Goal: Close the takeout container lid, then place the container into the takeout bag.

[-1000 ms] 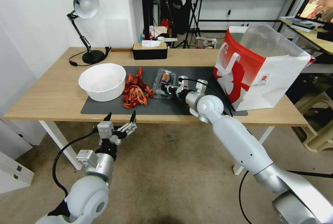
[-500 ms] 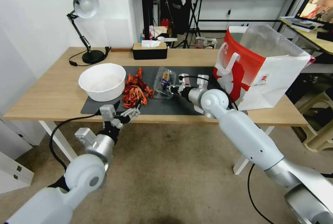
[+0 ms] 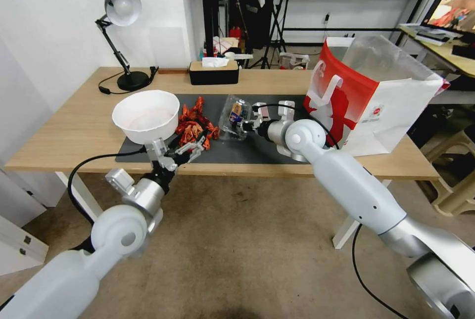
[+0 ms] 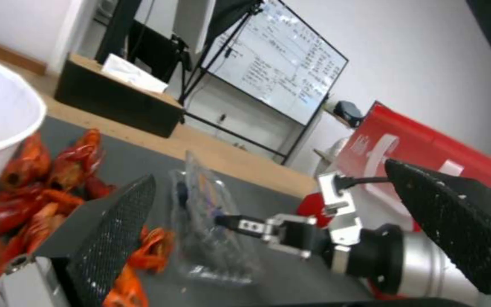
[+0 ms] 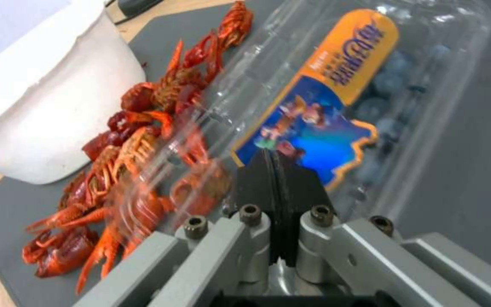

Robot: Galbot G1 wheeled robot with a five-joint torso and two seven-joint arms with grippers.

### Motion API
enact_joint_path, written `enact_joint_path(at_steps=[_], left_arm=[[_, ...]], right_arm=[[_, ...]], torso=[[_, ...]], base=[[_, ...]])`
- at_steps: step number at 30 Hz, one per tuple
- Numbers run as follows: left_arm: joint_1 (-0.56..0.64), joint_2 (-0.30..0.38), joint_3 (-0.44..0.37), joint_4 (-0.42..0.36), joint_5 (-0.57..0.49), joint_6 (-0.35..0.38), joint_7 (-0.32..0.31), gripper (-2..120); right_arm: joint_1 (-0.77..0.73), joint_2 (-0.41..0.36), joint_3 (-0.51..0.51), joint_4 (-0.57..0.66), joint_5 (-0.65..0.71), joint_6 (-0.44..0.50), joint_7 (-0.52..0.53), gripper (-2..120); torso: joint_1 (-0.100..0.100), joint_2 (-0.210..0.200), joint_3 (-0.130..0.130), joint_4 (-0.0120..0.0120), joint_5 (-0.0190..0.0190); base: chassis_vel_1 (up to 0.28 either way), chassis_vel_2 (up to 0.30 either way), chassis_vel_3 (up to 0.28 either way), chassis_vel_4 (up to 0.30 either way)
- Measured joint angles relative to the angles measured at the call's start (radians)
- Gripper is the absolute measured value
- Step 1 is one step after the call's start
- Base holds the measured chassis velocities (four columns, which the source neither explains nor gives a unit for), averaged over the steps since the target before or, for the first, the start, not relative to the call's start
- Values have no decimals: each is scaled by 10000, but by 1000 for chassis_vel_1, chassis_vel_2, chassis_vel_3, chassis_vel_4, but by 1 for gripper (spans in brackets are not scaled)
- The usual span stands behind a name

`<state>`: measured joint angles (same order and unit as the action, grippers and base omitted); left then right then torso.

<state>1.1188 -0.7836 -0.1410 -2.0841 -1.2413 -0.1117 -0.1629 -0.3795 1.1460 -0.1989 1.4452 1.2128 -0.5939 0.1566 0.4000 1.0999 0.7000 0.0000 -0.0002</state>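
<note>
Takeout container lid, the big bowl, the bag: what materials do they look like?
Takeout container lid: thin clear glossy plastic; blueberries and crayfish show through it, glare on the surface. Bowl: white, matte, probably paper or plastic; can't tell which. Takeout bag: red-and-white paper by its creases, with a translucent, seemingly plastic lining inside.

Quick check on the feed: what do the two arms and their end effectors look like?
Both arms are glossy white shells with silver metal wrist joints, each trailing a black cable. The left end effector has silver linkages and black, mesh-textured triangular pads. The right end effector has a bolted silver aluminium bracket and flat black fingers.
</note>
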Motion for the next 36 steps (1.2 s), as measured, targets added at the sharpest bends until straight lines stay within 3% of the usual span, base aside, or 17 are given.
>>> enact_joint_path(at_steps=[7, 11, 16, 26, 31, 36], left_arm=[[-1221, 171, 34, 185, -1606, 548, 107, 100], [-2362, 127, 123, 790, -3081, 1145, -65, 100], [-3228, 151, 251, 1362, -4180, 1662, 308, 100], [-4483, -41, 965, 2281, -4806, 2083, 1002, 99], [-5456, -112, 1784, 3058, -5068, 2523, 1487, 100], [-6133, -242, 2242, 3624, -5192, 2822, 1520, 100]], right_arm=[[450, 337, -442, -419, -34, -89, 27, 0], [633, 515, -658, -563, -122, -138, 35, 0], [705, 629, -767, -655, -216, -145, 41, 0], [813, 691, -887, -729, -329, -139, 21, 0], [783, 591, -871, -697, -411, -139, 80, 0], [668, 527, -824, -622, -423, -142, 136, 0]], torso=[[0, 2, 1, 1, 0], [0, 1, 1, -1, 1], [1, 1, 1, 0, 2], [0, 1, 2, -1, 1], [0, 1, 1, 0, 2], [0, 1, 2, 0, 2]], base=[[0, 0, 0, 0], [0, 0, 0, 0], [0, 0, 0, 0], [0, 0, 0, 0], [0, 0, 0, 0], [0, 0, 0, 0]])
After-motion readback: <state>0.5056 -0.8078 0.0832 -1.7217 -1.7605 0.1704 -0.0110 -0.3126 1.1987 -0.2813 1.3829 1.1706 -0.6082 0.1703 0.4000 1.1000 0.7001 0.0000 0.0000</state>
